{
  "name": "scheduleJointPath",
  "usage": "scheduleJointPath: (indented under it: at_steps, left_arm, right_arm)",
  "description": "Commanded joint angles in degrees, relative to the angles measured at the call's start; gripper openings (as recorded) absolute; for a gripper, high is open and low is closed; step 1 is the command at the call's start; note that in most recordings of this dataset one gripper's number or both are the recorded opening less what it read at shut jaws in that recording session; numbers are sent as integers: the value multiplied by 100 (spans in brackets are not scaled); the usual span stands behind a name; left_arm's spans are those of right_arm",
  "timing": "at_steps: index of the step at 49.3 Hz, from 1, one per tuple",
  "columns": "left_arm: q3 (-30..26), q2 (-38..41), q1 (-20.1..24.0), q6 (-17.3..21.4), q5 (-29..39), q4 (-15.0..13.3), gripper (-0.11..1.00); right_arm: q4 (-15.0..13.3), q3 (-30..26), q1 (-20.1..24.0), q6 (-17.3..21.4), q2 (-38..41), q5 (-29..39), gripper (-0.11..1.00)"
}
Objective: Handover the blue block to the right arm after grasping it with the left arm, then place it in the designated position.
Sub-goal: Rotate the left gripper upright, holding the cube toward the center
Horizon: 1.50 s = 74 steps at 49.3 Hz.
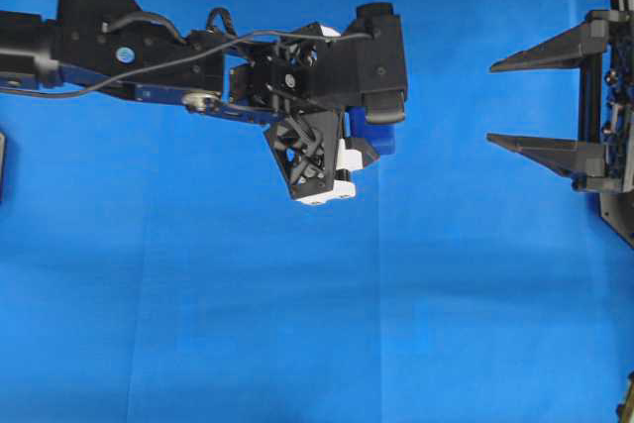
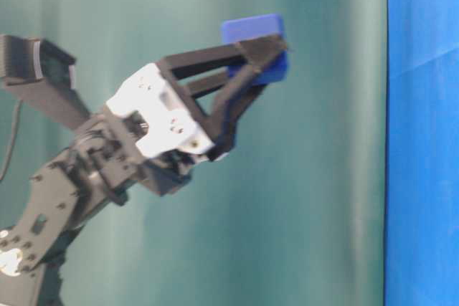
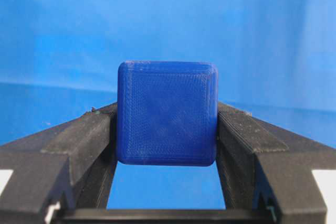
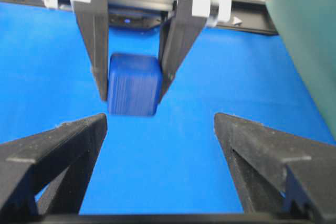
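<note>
The blue block is a small dark-blue cube with rounded edges, held well above the cloth. My left gripper is shut on it, one black finger pressed against each side face. From overhead the block peeks out past the left gripper near the middle. At table level the block sits at the fingertips of the raised left gripper. My right gripper stands open to the right, fingers pointing at the block with a gap between. In the right wrist view the block hangs just ahead of the open right gripper. The designated position does not show.
Blue cloth covers the table. A green backdrop stands behind at table level. A dark object touches the left edge overhead. A black frame rail runs along the far side in the right wrist view.
</note>
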Motion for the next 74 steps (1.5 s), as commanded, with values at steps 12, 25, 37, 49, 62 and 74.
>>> scheduleJointPath:
  at_steps: [12, 25, 37, 49, 62, 74]
  left_arm:
    - [-114, -562, -18, 0, -26, 9, 46]
    - [-79, -589, -18, -9, -35, 18, 46]
    - [-62, -606, -18, -9, -26, 26, 46]
    - [-44, -606, -18, -18, -35, 26, 46]
    - [-44, -606, -18, -26, -35, 26, 46]
    - [-44, -606, -18, -35, -62, 26, 46]
  right_arm:
    - [9, -132, 0, 0, 35, -44, 96]
    - [18, -132, 0, 0, 35, -53, 96]
    - [9, -141, 0, 0, 35, -44, 96]
    - [9, -149, 0, 0, 35, -44, 96]
    - [18, -149, -9, 0, 44, -35, 96]
    - [18, -149, 0, 0, 35, -26, 96]
